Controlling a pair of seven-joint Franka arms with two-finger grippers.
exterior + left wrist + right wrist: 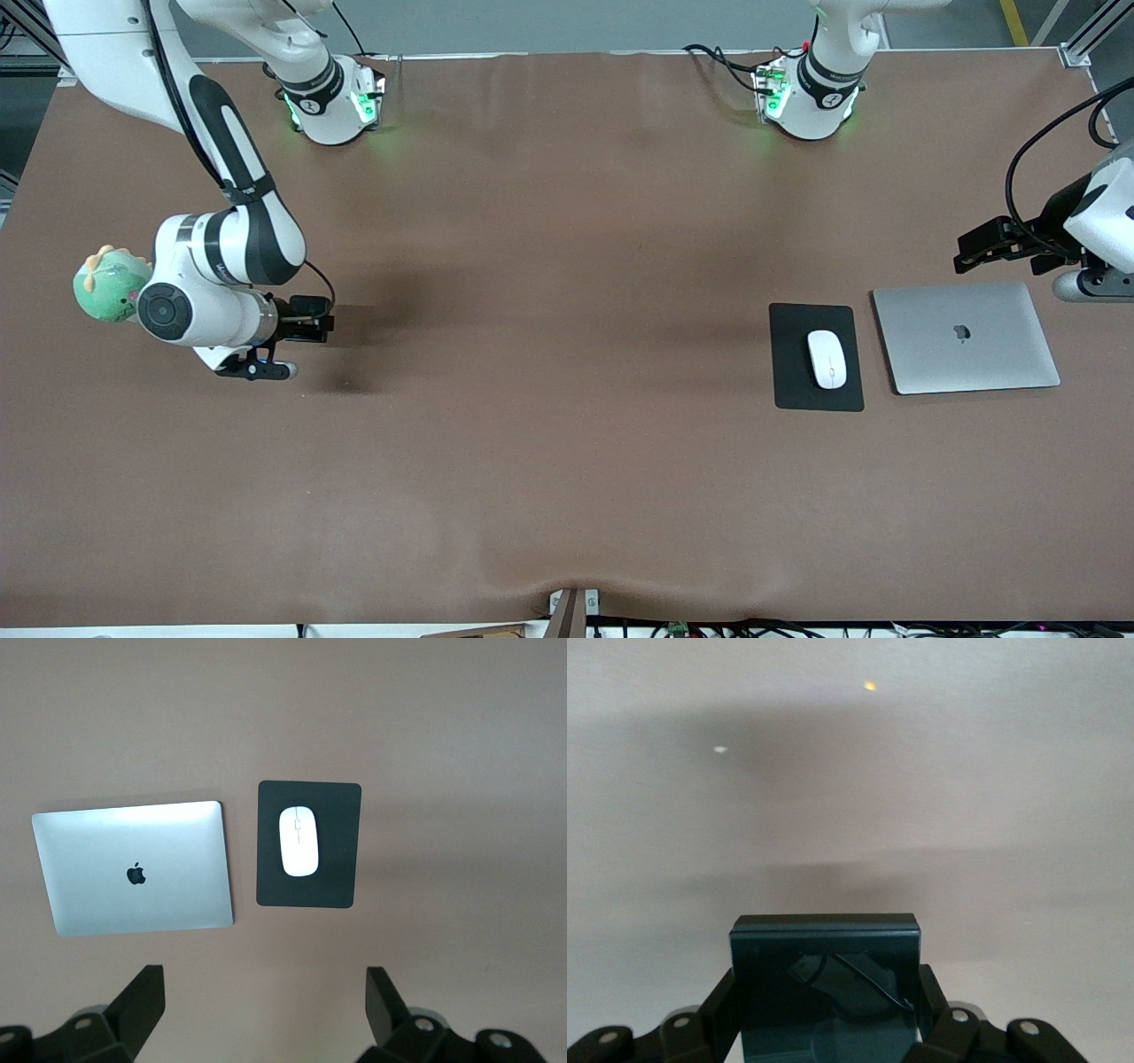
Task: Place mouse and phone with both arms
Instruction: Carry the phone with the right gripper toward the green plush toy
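The white mouse [827,359] lies on a black mouse pad [788,390] toward the left arm's end of the table; it also shows in the left wrist view [299,841]. My left gripper [979,248] hangs open and empty in the air over the table beside the laptop, its jaws [264,997] wide apart. My right gripper [301,323] is shut on the black phone [824,979], held just above bare table toward the right arm's end. In the front view the phone [312,321] shows as a small dark slab at the fingertips.
A closed silver laptop [966,337] lies beside the mouse pad, toward the left arm's end; it also shows in the left wrist view [133,868]. A green plush toy [108,285] sits beside the right arm's wrist. The brown table [549,399] spreads wide between the arms.
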